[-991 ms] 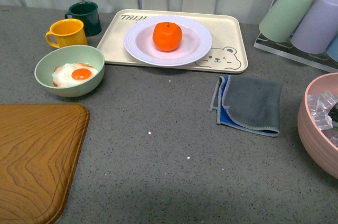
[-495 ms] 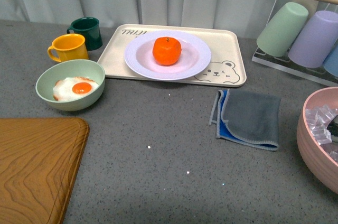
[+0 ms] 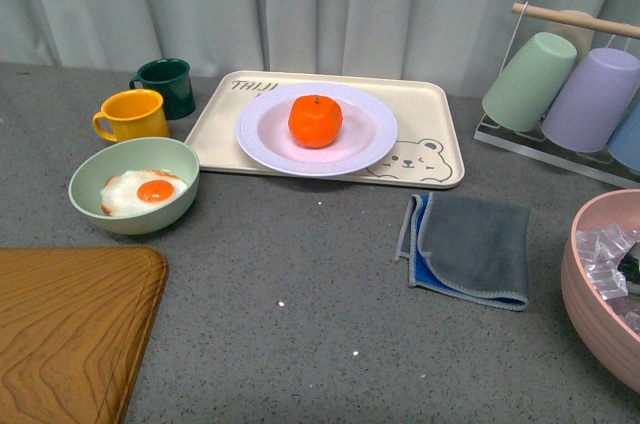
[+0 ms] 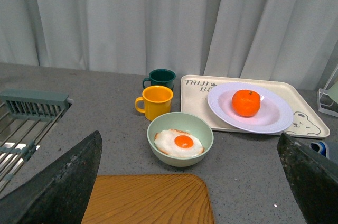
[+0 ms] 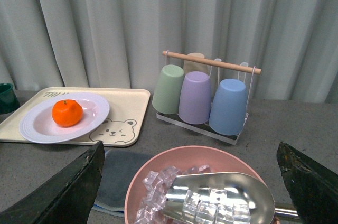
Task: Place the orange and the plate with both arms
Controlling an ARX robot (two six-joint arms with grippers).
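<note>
Now, orange (image 3: pixel 315 120): sits in the middle of the plate, green stem dot up.
Plate (image 3: pixel 372 140): pale lilac, plain rim, resting on the cream bear tray (image 3: pixel 440 134) at the back of the grey desk (image 3: pixel 300 264).
Mugs: a yellow mug (image 3: pixel 132 115) and a dark green mug (image 3: pixel 166 87) stand just beside the tray's left end, the green one behind.
Pale green bowl (image 3: pixel 130 214): in front of the mugs, holding a fried egg (image 3: pixel 142 192).
Cutting board (image 3: pixel 70 334): wooden, at the near left corner of the desk.
Cloth (image 3: pixel 470 249): grey over blue, folded, in front of the tray's right end.
Pink bowl (image 5: pixel 158 168): at the near right, filled with ice cubes (image 5: pixel 174 187) and a metal scoop (image 5: pixel 222 197).
Cup rack (image 5: pixel 208 94): behind the pink bowl, carrying green, purple and blue cups upside down under a wooden bar.
Left tool (image 4: pixel 190 182): fingers (image 4: pixel 63 182) spread wide apart, nothing between them, above the board.
Right tool (image 5: pixel 190 182): fingers (image 5: pixel 74 187) likewise wide apart, over the pink bowl, gripping nothing.
</note>
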